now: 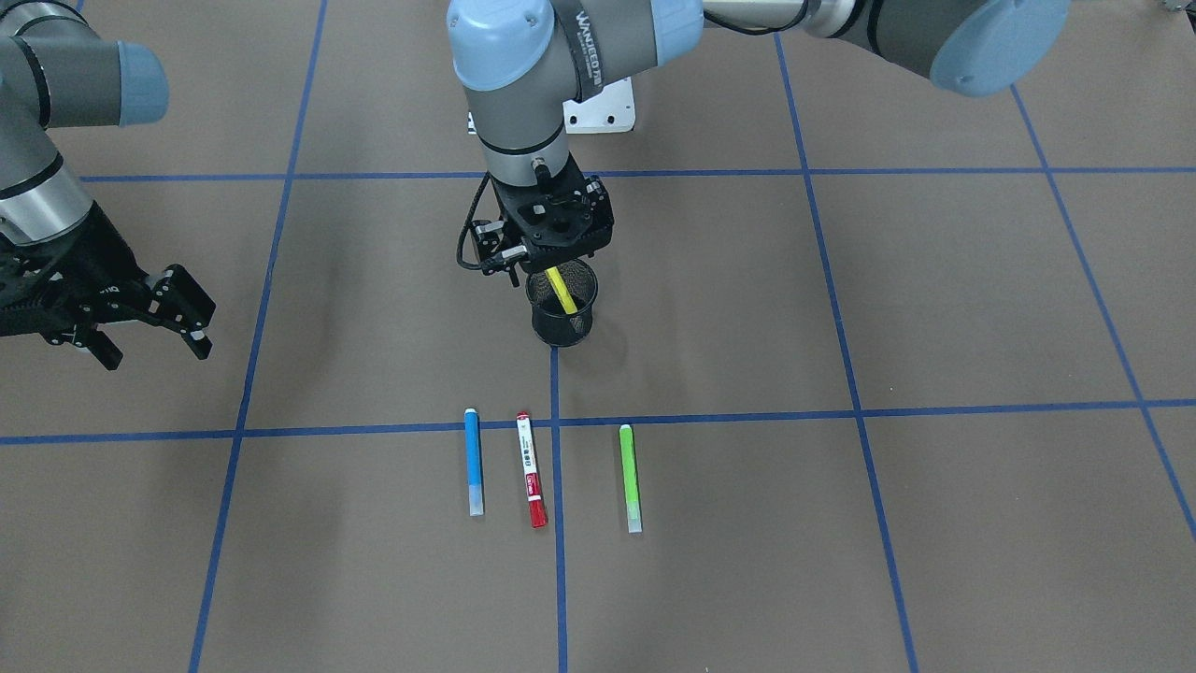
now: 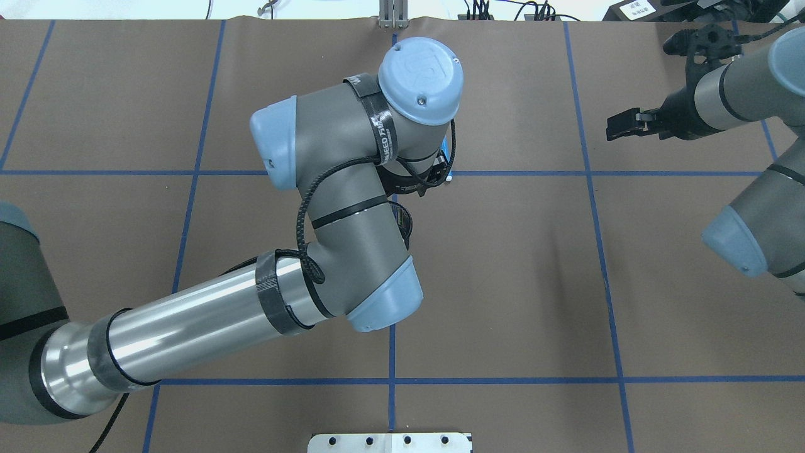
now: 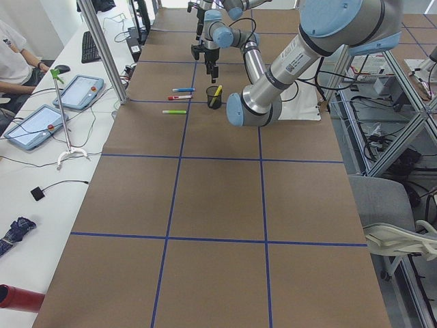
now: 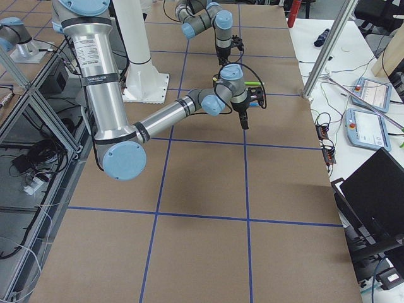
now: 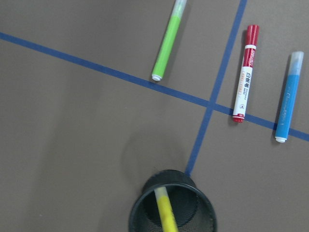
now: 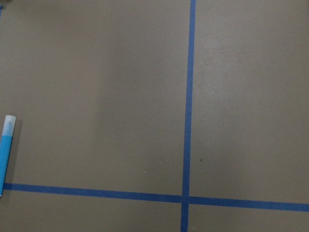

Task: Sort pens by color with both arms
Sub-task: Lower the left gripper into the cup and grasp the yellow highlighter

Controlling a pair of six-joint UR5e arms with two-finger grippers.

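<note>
The left arm point(image 1: 519, 98) has dark grey joint housings with rounded light-blue caps point(image 2: 420, 78) dotted with small screws. Above its black pincer point(image 1: 549, 245), a black band point(image 1: 589, 47) carries white lettering. A black cable point(image 1: 464, 238) loops beside that pincer. The right arm point(image 1: 42, 140) matches, ending in a black pincer point(image 1: 157, 350).
</note>
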